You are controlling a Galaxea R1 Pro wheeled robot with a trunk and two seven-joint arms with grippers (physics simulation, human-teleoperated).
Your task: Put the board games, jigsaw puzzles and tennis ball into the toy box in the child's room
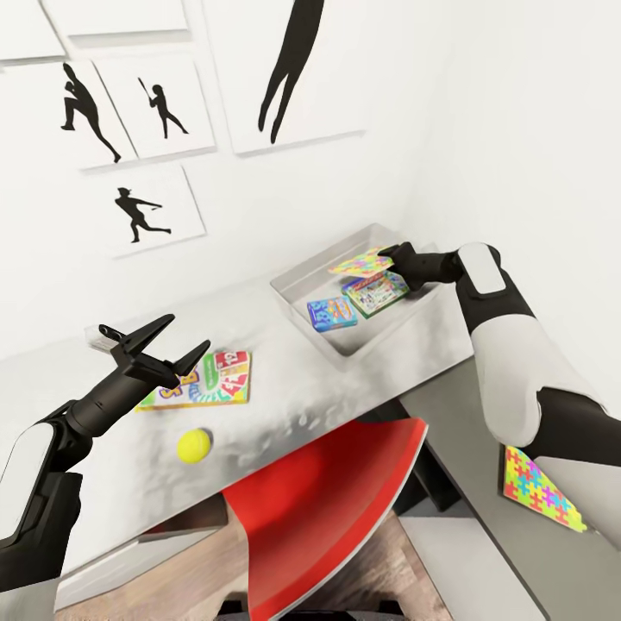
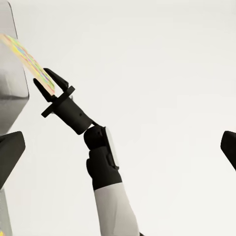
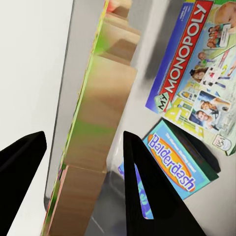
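Our right gripper holds a puzzle by one edge, jaws pinched on it, over the toy box at the table's far end. In the right wrist view the puzzle runs edge-on between the fingers, long axis straight out from the hand. Below it in the box lie Balderdash and My Monopoly, so the drop is straight down; we judge that letting go comes next.

Our left gripper hangs wide and empty just above Skip-Bo, with the ball near it on the table. The left arm is nearer both. A second puzzle lies on the lower cabinet by our right elbow.
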